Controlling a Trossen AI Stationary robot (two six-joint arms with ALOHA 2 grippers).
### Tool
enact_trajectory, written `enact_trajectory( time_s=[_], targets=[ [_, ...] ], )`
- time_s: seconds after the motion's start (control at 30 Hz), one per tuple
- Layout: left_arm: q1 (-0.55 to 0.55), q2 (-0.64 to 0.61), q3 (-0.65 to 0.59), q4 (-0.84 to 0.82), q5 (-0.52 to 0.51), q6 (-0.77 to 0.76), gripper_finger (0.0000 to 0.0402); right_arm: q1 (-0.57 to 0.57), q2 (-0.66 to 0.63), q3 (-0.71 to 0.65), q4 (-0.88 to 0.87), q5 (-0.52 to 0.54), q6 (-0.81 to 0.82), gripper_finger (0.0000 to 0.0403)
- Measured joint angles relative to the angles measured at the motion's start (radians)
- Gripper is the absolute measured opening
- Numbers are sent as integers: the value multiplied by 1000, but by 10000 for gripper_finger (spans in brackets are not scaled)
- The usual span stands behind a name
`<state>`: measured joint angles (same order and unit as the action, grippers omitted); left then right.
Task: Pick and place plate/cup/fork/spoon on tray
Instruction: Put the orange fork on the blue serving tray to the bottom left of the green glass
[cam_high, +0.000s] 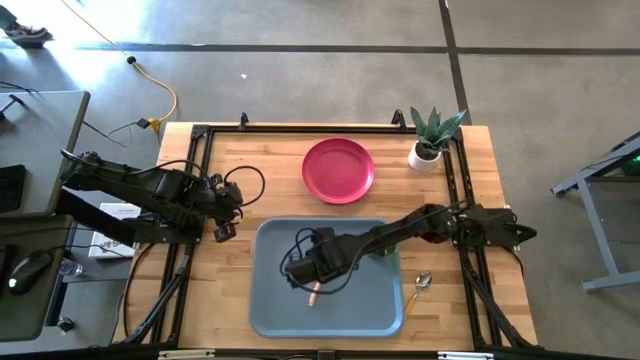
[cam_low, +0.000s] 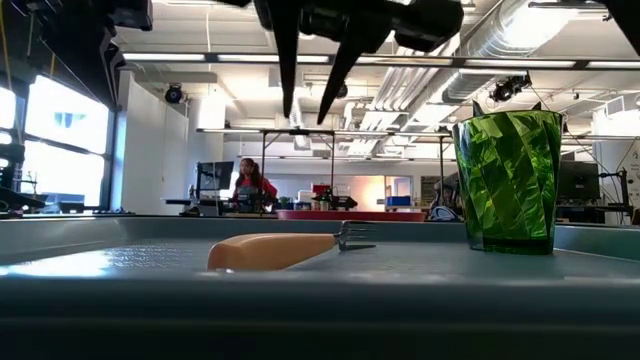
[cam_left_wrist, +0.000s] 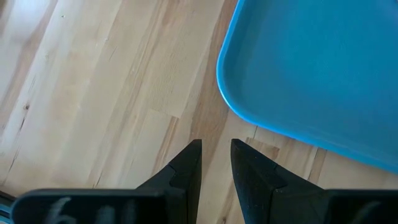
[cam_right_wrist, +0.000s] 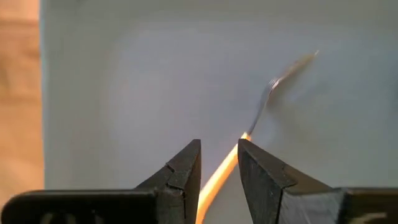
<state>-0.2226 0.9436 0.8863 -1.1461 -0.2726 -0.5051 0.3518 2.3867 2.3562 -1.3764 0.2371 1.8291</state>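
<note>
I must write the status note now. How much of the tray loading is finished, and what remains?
Done: the fork and the cup are on the tray. In hand: nothing; the right gripper hangs above the fork with fingers apart, and the left gripper waits beside the tray over bare wood. Left: the plate and the spoon, both on the table.

Left claw, fingers slightly apart, above table beside tray.

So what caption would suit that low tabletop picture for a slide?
Right gripper hangs open above the fork lying on the tray, beside the cup.
</note>
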Motion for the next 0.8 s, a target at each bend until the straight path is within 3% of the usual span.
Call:
enact_trajectory(
  time_s=[0.43,0.57,0.8],
  targets=[
    [0,0,0,-1,0,29,76,-33,7,-16,-38,-17,83,94],
    [0,0,0,-1,0,42,76,-33,7,-5,-31,-46,35,94],
    [0,0,0,1,-3,70,76,-22,-58,-2,-84,108,10,94]
  ],
)
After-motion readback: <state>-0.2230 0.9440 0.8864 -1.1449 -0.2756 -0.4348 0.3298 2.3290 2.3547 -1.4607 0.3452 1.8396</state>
